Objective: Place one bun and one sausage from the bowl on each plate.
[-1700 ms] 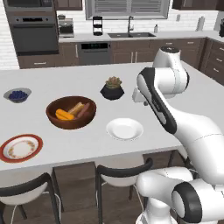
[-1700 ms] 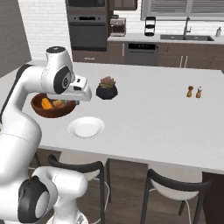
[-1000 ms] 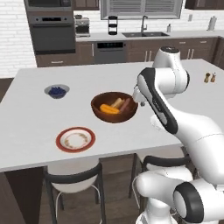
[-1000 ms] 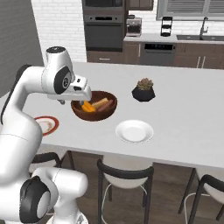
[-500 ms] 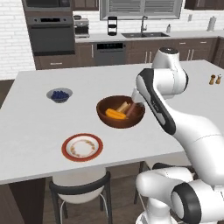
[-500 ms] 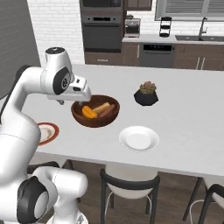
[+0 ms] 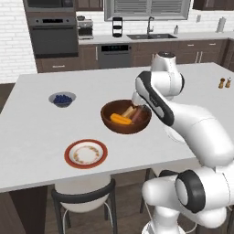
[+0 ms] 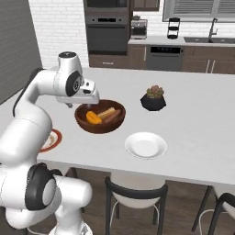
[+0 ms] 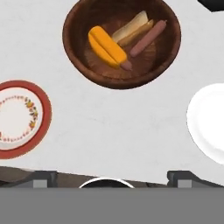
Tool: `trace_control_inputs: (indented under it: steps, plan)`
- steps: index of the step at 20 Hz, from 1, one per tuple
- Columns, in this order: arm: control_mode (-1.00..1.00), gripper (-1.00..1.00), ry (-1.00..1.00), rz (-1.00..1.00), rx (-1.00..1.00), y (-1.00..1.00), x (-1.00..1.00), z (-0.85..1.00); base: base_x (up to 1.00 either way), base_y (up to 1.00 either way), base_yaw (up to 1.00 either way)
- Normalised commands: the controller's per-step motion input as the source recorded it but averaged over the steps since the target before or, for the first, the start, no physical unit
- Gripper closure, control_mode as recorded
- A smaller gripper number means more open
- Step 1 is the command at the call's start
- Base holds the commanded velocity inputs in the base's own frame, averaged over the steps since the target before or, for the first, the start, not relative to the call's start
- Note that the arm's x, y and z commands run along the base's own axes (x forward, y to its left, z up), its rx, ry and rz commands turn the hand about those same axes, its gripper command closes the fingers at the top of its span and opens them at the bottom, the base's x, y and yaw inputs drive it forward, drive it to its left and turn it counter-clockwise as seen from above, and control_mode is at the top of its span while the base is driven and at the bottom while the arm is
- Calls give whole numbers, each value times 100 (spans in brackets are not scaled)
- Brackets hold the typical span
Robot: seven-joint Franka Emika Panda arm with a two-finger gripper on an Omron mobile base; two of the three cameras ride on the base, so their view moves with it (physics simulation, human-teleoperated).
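Two plates: both lie on the table [image 7: 27, 132], one each side of the bowl, neither bearing food.
Bowl: the dark wooden bowl [image 7: 125, 116] sits mid-table and serves as landmark.
Bowl contents: an orange bun [image 9: 107, 46], a pale bun [image 9: 130, 27] and two sausages [image 9: 146, 38] lie together inside it.
Red-rimmed plate: the red-rimmed plate [image 7: 86, 153] lies near the bowl, toward the table's front edge, well apart from the white plate [image 8: 146, 145].
White plate: it lies near the bowl on the other side, also by the front edge.
Hand: the hand [image 8: 87, 97] hangs above the bowl's rim; its fingers are apart.
Blueberry bowl: a small grey bowl [image 7: 62, 99] stands beyond the wooden bowl.
Plant pot: the black pot [image 8: 153, 100] stands just behind the bowl's far side.
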Motion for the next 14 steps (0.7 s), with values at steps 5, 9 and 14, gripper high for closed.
trace_control_inputs:
  steps: [5,9,14]
  plan:
    - [-100,-100,5,28,0,31,94,-63,0,0,0]
    - [-100,-100,0,22,-4,35,92,-73,0,0,0]
    - [-100,-100,0,15,-8,21,57,-74,0,0,0]
